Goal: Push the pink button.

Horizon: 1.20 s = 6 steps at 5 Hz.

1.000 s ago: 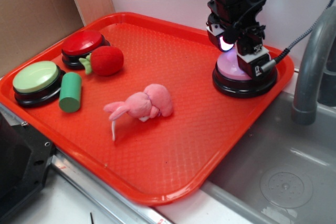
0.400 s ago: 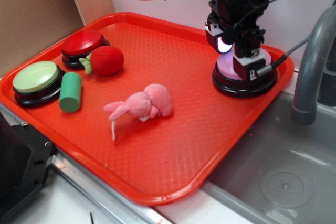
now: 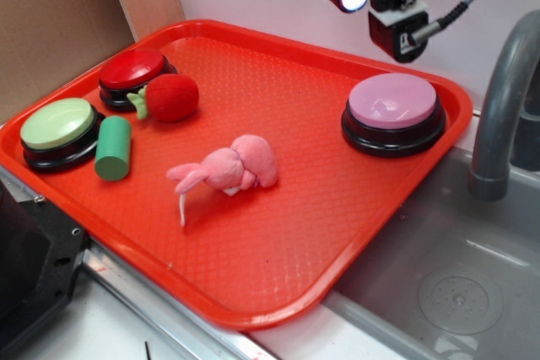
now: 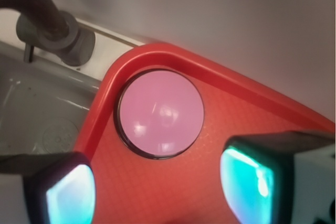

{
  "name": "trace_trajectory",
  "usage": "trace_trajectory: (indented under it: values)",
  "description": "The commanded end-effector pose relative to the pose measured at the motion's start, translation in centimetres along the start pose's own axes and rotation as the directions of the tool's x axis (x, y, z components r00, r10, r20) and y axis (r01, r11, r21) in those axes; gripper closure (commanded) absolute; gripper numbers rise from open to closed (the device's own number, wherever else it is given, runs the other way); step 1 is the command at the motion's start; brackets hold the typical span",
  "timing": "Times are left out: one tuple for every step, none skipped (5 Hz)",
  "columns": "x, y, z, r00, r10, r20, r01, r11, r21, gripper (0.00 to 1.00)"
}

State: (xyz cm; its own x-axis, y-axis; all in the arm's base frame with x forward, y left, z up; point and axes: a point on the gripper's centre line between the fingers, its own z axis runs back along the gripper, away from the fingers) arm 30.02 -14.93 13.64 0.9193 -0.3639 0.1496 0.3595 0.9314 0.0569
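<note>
The red tray [image 3: 253, 276] lies beside a sink [image 3: 456, 284] with a grey faucet [image 3: 498, 107] at the right. In the tray's far right corner sits the pink button [image 3: 392, 100], dome up on its black base, bare and untouched. The tool [image 3: 375, 2] hangs well above it, a little to the far side, its two fingers apart with nothing between them; in the wrist view the button [image 4: 160, 113] shows through the gap between the glowing pads [image 4: 247, 182].

To press well, the tool should probably come straight down over the middle of the dome, not the rim, so the push goes square and the base does not slide toward the tray's lip. A short, firm press should do.

Whether the button counts as pressed cannot be told from here: it gives no light or sign. The top of the tool and the arm are cut off by the upper edge. On the left, the green button [image 3: 57, 124], red button [image 3: 132, 68], green cylinder [image 3: 113, 147], red ball [image 3: 173, 96] and plush bunny [image 3: 229, 168] sit well apart from the work.
</note>
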Motion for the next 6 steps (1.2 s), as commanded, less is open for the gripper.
trace_trajectory:
  values:
    - [0.0, 0.2, 5.0, 0.997, 0.037, 0.074, -0.038, 0.999, 0.013, 0.0]
    - [-0.5, 0.3, 6.0, 0.998, 0.05, 0.048, -0.05, 0.999, -0.002, 0.0]
    - [-0.8, 0.3, 6.5, 0.997, 0.07, 0.026, -0.07, 0.997, -0.025, 0.0]
    - [-1.0, 0.3, 6.9, 0.996, 0.083, 0.017, -0.082, 0.995, -0.054, 0.0]
    - [-1.1, 0.4, 7.0, 0.995, 0.099, -0.005, -0.099, 0.994, -0.045, 0.0]
    - [-1.2, 0.9, 6.5, 0.992, 0.124, -0.039, -0.126, 0.991, -0.041, 0.0]
